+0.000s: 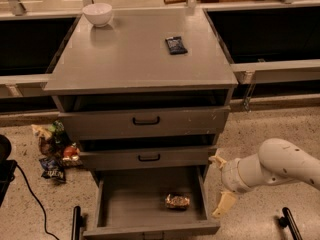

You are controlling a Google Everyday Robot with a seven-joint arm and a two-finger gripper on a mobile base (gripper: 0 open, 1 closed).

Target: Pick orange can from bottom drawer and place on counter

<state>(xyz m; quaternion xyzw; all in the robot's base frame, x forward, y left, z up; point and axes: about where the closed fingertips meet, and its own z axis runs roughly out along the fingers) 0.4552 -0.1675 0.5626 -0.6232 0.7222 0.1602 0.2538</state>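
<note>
The orange can [177,201] lies on its side on the grey floor of the bottom drawer [132,196], toward the right front. The drawer is pulled out. The counter [135,59] is the cabinet's flat grey top above the three drawers. My gripper [220,183], on the white arm [272,166], hangs to the right of the open drawer, just outside its right wall and a little above the can's level. Its two cream fingers [223,204] are spread apart and hold nothing.
A white bowl [97,13] sits at the counter's back left and a dark blue packet [176,45] at its back right. Several snack bags [52,149] lie on the floor left of the cabinet. A black cable and base [6,171] are at the far left.
</note>
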